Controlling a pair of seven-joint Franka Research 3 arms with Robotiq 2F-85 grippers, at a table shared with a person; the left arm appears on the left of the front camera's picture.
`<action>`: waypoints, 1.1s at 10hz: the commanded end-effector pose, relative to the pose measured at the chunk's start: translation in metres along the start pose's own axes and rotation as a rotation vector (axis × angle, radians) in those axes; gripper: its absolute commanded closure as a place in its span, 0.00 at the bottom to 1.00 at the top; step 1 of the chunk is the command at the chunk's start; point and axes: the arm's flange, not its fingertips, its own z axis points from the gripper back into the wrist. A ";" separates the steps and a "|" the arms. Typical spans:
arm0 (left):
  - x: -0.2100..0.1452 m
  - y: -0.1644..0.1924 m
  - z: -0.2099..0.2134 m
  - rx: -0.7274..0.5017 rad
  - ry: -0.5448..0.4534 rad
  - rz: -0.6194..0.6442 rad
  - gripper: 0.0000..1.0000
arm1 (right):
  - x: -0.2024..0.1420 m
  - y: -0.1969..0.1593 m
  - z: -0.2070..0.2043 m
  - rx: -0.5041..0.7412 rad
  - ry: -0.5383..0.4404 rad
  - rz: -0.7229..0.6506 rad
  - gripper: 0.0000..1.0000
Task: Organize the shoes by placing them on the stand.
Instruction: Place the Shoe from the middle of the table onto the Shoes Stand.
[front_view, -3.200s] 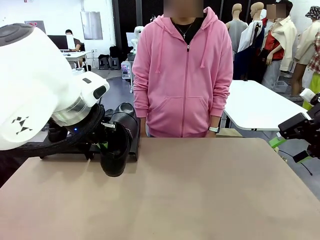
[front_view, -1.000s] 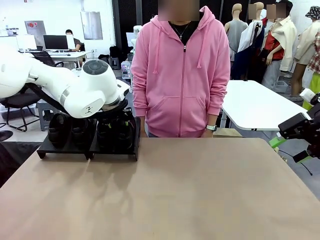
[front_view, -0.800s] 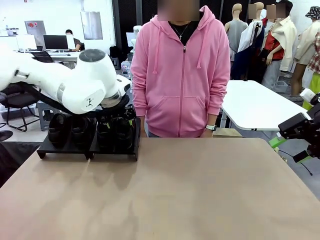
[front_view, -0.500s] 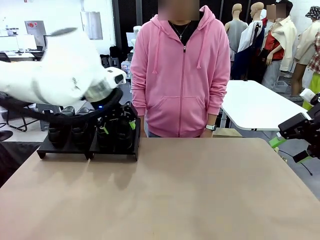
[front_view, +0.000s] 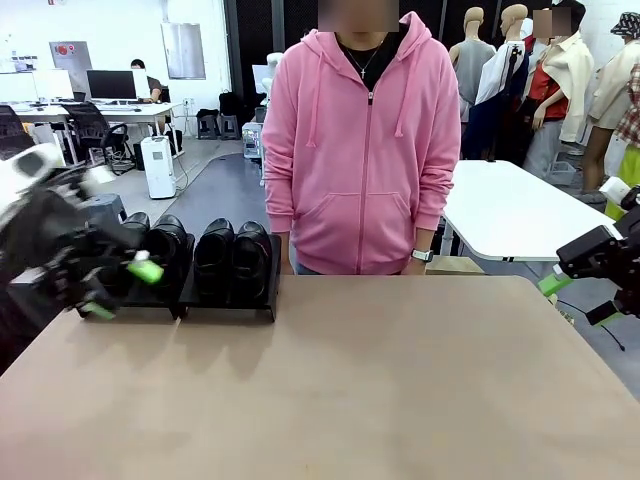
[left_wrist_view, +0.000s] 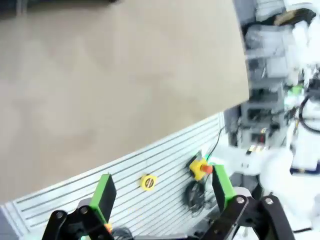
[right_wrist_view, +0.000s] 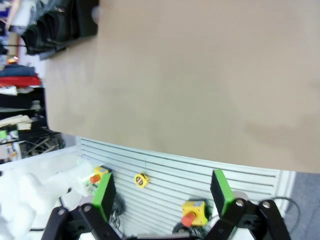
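Blurring across the picture's left edge in the front view, the left gripper (front_view: 118, 290) is hiding part of the stand (front_view: 230, 299) and the outer shoes (front_view: 232, 258); the ends of all four shoes are showing on the black platform at the table's (front_view: 380, 380) far left. Its green pads are standing wide apart with nothing between them, as the left wrist view confirms. A moment earlier the white arm was looming over the stand; it is now pulling away. The right gripper (front_view: 578, 298) is waiting open, cut off at the right edge, as before.
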 end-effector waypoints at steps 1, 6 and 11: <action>-0.016 0.058 0.021 -0.077 -0.241 0.212 0.00 | 0.002 -0.001 0.002 0.030 -0.001 0.021 0.00; 0.010 0.063 0.058 -0.079 -0.212 0.225 0.00 | 0.002 -0.001 0.002 0.030 -0.001 0.021 0.00; 0.010 0.063 0.058 -0.079 -0.212 0.225 0.00 | 0.002 -0.001 0.002 0.030 -0.001 0.021 0.00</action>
